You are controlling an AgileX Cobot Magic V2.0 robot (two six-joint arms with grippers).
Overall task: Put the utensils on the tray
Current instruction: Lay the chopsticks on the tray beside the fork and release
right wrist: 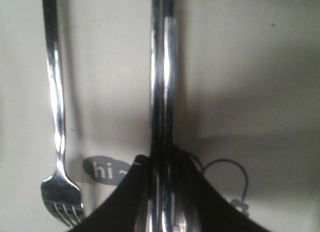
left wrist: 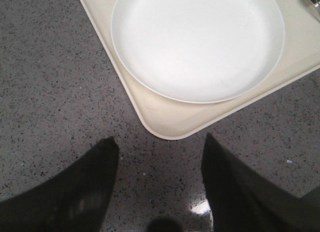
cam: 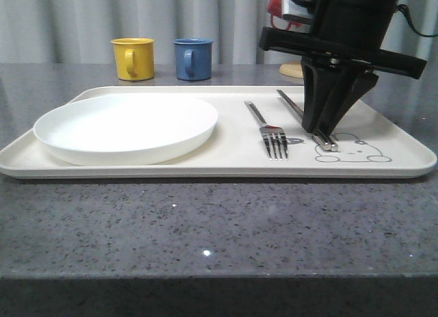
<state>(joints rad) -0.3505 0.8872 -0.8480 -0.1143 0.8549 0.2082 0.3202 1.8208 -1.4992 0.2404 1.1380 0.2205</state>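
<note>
The cream tray lies on the grey counter. On its right half a silver fork lies with tines toward the front. Beside it, over the cartoon drawing, lies a pair of chopsticks. My right gripper reaches down onto their near end, fingers shut on them. In the right wrist view the chopsticks run straight out from between the closed fingers of the right gripper, with the fork parallel to them. My left gripper hangs open over bare counter just off the tray's corner.
A round white plate fills the tray's left half; the same plate is in the left wrist view. A yellow mug and a blue mug stand behind the tray. A beige object sits behind the right arm.
</note>
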